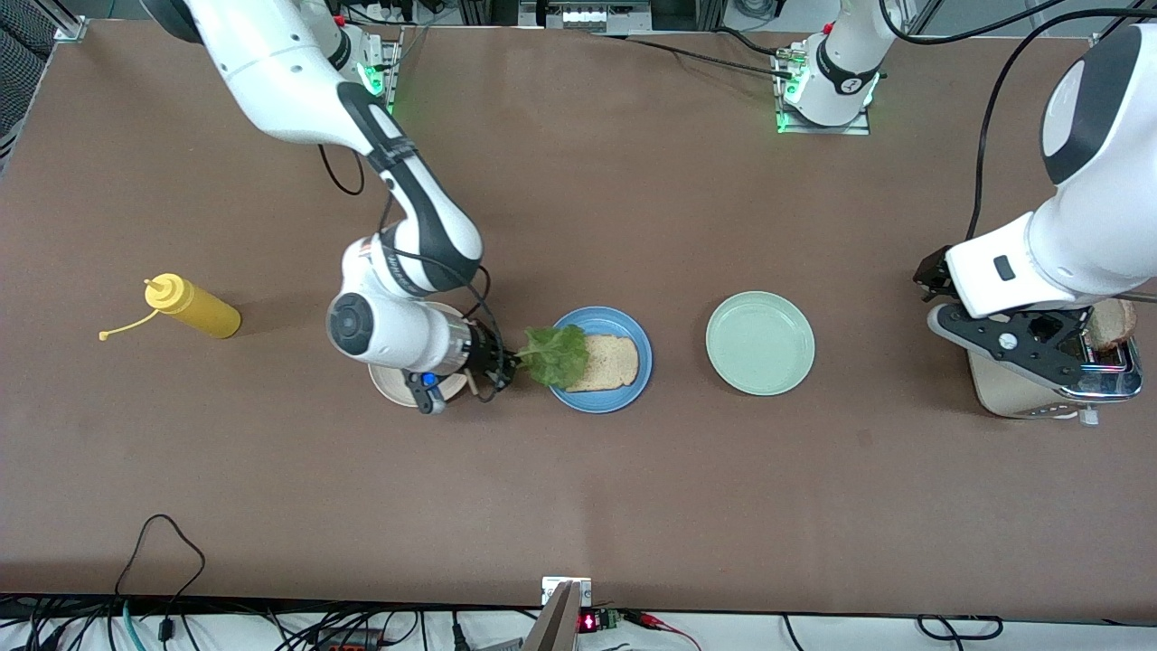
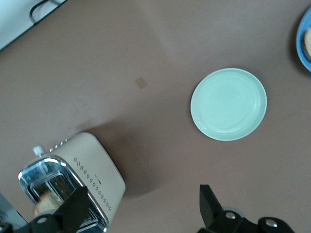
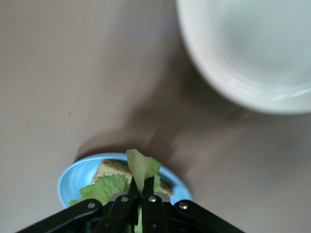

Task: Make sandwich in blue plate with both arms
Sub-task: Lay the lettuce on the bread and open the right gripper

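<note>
- Right then, the right arm's black two-finger gripper (image 1: 508, 362) hung low at the edge of the round sky-blue plate (image 1: 633, 384), its fingers pinched tight on the stem of a ruffled green lettuce leaf (image 1: 556, 354)
- the leaf draped over the plate's rim and lapped onto one end of a light-brown toasted bread slice (image 1: 607, 363) lying flat in the plate
- a cream-white plate (image 1: 390, 384) sat just beside the blue one, toward the right arm's end of the table, mostly under that arm's wrist
- a pale mint-green plate (image 1: 760, 343) lay bare between the blue plate and a beige toaster with a chrome top (image 1: 1021, 393)
- the left arm's gripper (image 2: 146, 208) hovered over the toaster with its fingers spread apart, holding nothing; a second bread slice (image 1: 1110, 323) poked up from a slot
- a yellow squeeze bottle (image 1: 192, 307) lay on its side, well apart, near the right arm's end
</note>
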